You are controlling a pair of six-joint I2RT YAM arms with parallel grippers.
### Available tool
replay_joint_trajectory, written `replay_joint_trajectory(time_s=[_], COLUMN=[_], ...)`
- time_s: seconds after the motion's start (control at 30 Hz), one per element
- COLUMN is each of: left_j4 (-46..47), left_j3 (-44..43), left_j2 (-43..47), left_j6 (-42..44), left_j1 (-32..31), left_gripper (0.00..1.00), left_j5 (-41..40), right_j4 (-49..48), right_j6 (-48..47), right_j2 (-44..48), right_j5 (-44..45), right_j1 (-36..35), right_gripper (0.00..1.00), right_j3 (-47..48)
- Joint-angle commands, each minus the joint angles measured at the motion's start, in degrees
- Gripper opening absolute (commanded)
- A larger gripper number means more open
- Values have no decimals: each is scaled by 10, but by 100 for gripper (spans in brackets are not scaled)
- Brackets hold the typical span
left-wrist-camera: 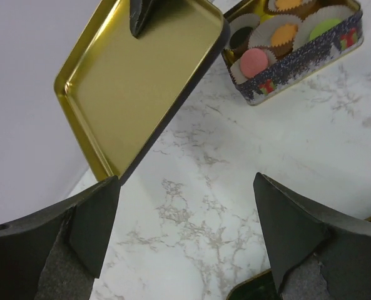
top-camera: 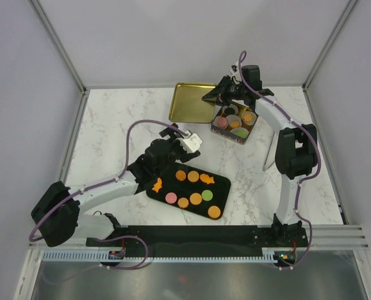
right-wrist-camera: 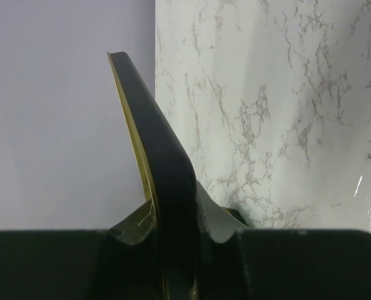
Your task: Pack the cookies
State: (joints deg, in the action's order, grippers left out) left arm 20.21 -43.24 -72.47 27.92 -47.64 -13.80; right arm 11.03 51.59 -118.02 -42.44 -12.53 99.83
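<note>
Several cookies, orange, pink and green, with an orange star (top-camera: pixel 156 185) and fish (top-camera: pixel 206 179), lie on a black tray (top-camera: pixel 221 194). A patterned tin (top-camera: pixel 229 139) at the back holds paper cups with a pink cookie (left-wrist-camera: pixel 255 60), orange cookies (left-wrist-camera: pixel 284 34) and a green one (left-wrist-camera: pixel 326 28). My right gripper (top-camera: pixel 219 94) is shut on the edge of the tin's gold lid (top-camera: pixel 194 103), holding it tilted; the lid also shows in the right wrist view (right-wrist-camera: pixel 166 162) and the left wrist view (left-wrist-camera: pixel 141 69). My left gripper (left-wrist-camera: pixel 185 231) is open and empty over bare marble by the tray's far edge.
The marble table is walled on three sides. The tin (left-wrist-camera: pixel 304 59) stands just right of the raised lid. The black tray's corner (left-wrist-camera: pixel 254 290) lies below my left gripper. The arm bases sit on a black rail (top-camera: pixel 204 234) at the near edge.
</note>
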Motion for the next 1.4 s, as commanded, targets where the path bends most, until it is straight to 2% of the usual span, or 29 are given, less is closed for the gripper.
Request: replay_joint_trajectory(time_s=[0.0, 0.17, 0.37, 0.47, 0.7, 1.0, 1.2, 1.23, 1.27, 1.37], left_j4=[285, 496, 570, 562, 616, 635, 640, 640, 640, 640], left_j3=[31, 56, 15, 2, -33, -64, -78, -83, -86, -91], left_j2=[-47, -122, -216, -242, -294, -312, -312, -312, -312, -305], left_j6=[238, 348, 440, 482, 554, 565, 551, 549, 547, 536], left_j1=[-18, -20, -16, -15, -10, -2, 2, 3, 2, 3], left_gripper=[96, 96, 95, 94, 89, 59, 31, 11, 3, 2], left_j5=[-54, -36, -18, 1, -8, -21, -30, -32, -39, -45], right_j4=[2, 7, 20, 27, 57, 80, 92, 93, 94, 96], right_j6=[16, 18, 11, 6, -17, -40, -55, -58, -60, -71], right_j2=[41, 66, 89, 97, 104, 113, 117, 118, 118, 115], right_j5=[-5, 3, 10, 14, 20, 25, 24, 24, 24, 24], right_j1=[-1, -5, -14, -14, -26, -29, -29, -29, -29, -28], right_gripper=[0, 0, 0, 0, 0, 0, 1, 2, 2, 8], right_j3=[11, -9, -29, -35, -39, -49, -54, -55, -56, -54])
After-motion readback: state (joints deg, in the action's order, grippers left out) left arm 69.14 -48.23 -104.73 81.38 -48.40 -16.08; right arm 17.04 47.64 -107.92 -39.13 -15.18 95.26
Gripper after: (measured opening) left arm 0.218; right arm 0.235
